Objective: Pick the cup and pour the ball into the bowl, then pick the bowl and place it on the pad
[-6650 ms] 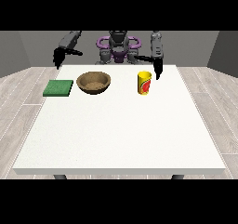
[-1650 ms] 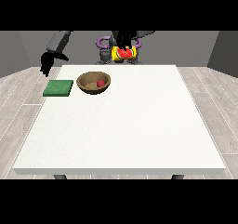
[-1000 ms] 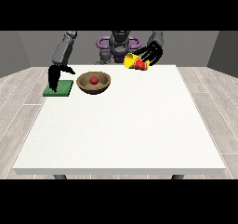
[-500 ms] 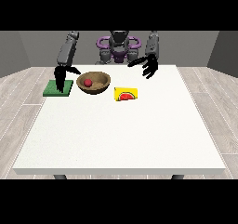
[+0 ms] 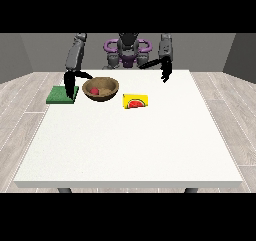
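Ball (image 5: 94,91) lay in the bowl (image 5: 101,89); the hand at the view's left (image 5: 71,81) hung open, empty, beside its rim, best closing there, level, toward the pad (image 5: 62,94).

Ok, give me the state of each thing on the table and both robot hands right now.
cup: lying on its side on the table, held by nothing
ball: inside the bowl
bowl: upright on the table, beside the pad, not on it
pad: flat, nothing on it
robot hand at the view's left: open, over the pad
robot hand at the view's right: open, holding nothing
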### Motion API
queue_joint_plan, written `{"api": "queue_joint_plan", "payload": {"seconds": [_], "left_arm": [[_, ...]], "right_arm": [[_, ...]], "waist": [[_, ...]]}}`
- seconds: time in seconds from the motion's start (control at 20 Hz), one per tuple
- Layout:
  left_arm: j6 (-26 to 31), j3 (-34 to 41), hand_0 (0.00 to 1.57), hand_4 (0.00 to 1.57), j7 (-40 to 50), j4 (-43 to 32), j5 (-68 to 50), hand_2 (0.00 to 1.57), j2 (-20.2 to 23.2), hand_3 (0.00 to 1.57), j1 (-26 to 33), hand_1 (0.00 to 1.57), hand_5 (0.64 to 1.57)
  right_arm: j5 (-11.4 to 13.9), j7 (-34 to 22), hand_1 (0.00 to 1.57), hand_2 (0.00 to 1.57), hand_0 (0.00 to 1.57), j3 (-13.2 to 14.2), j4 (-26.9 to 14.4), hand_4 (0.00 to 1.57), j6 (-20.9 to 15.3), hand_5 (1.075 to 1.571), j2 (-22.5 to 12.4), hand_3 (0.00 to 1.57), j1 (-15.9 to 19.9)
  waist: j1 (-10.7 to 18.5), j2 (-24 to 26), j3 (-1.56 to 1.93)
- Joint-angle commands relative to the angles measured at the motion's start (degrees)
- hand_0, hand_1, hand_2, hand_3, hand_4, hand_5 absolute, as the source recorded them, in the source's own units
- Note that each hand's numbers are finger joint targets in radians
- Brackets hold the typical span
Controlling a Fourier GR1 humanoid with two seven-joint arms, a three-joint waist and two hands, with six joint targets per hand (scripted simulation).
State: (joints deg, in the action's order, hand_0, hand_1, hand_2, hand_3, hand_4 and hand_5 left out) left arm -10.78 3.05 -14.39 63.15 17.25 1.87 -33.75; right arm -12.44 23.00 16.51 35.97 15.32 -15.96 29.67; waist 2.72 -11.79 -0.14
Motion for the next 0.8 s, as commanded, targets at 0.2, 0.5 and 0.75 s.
{"api": "queue_joint_plan", "payload": {"seconds": [0.2, 0.5, 0.75], "left_arm": [[2.3, -3.5, 0.0, 0.0, 5.3, 8.3, 0.7, 0.0, -0.8, 0.0, -3.2, 0.0, 1.556], [1.8, -4.1, 0.0, 0.0, 3.1, 6.6, 1.0, 0.0, -1.2, 0.0, 0.2, 0.0, 1.559], [3.7, -4.0, 0.0, 0.0, 5.1, 5.9, -0.1, 0.0, -1.3, 0.0, -0.1, 0.0, 1.563]], "right_arm": [[-0.9, 8.6, 0.0, 0.0, 0.0, 3.0, -7.8, 0.14, 0.1, 1.53, 0.6, 0.0, -1.0], [-1.8, 4.6, 0.0, 0.0, 0.0, 2.5, -6.1, 0.23, -0.8, 1.532, 2.9, 0.0, -1.0], [-3.4, -0.7, 0.0, 0.0, 0.0, 3.2, -5.4, 0.36, -2.3, 1.545, 3.1, 0.0, 2.7]], "waist": [[6.1, -5.2, 0.26], [6.2, -2.1, 0.15], [6.3, 0.8, 0.13]]}}
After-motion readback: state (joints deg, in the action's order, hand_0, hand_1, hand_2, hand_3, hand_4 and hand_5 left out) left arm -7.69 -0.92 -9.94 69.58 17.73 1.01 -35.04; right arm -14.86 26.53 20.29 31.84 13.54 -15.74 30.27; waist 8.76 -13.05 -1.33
